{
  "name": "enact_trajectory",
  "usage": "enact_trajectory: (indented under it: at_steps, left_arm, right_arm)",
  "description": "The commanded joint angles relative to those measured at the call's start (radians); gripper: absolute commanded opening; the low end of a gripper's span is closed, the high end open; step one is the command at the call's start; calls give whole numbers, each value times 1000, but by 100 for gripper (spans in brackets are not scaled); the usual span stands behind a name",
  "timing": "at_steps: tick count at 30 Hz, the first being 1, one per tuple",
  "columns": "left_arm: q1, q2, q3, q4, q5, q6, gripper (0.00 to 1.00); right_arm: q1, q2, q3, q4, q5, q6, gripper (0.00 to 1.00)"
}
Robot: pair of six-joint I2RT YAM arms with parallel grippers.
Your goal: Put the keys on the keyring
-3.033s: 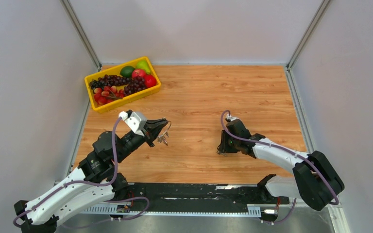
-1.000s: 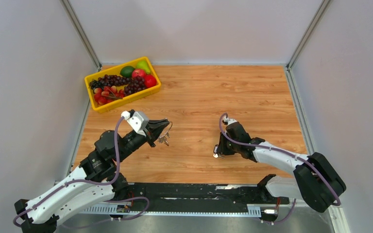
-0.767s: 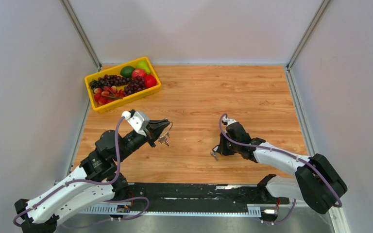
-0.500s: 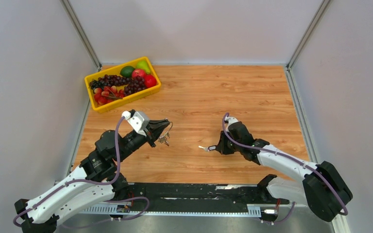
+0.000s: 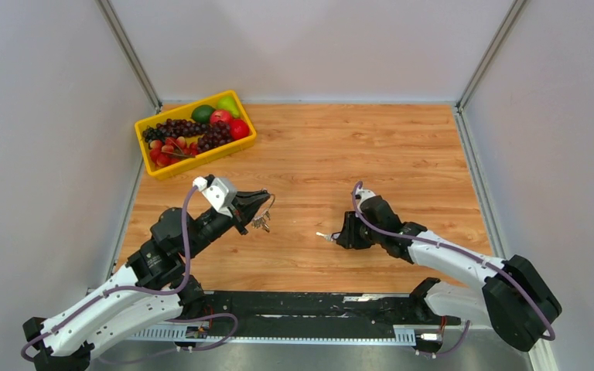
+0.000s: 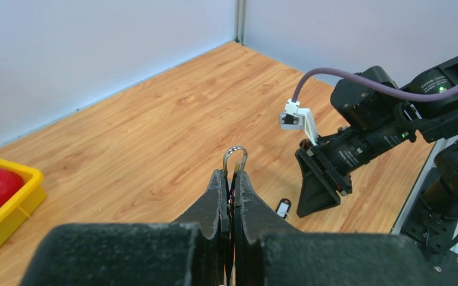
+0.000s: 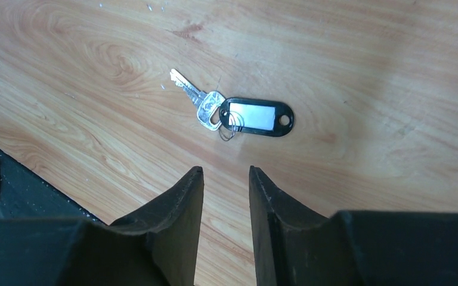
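The left gripper is clenching the keyring and holding it up off the table, with the tiny silver keys dangling beneath. Its own wrist view is showing the keyring poking out as a loop past the closed fingertips. Moving rightward, the key is lying flat on the wood, well apart from the keyring and just beside the right gripper, so the right arm is sitting far nearer to it. The right gripper is standing released, its fingers parted and grasping nothing, and the key is resting ahead of the tips without touching them. The right wrist view is giving what the top view is reducing to a speck: the key is linked to a black tag, its blade is pointing up-left, and the whole piece is running crosswise, along the line on which the fingers close. The pick is likely calling for a wrist turn, so that the fingers are closing across the narrow width.
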Motion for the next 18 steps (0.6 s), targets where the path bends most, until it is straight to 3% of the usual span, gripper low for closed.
enact_trajectory:
  at_steps: [1, 18]
  left_arm:
    - [3, -17, 6, 31, 5, -15, 0]
    - [3, -35, 2, 29, -1, -22, 0]
  right_arm:
    - [17, 17, 17, -3, -10, 86, 37]
    - [24, 115, 10, 61, 29, 264, 40]
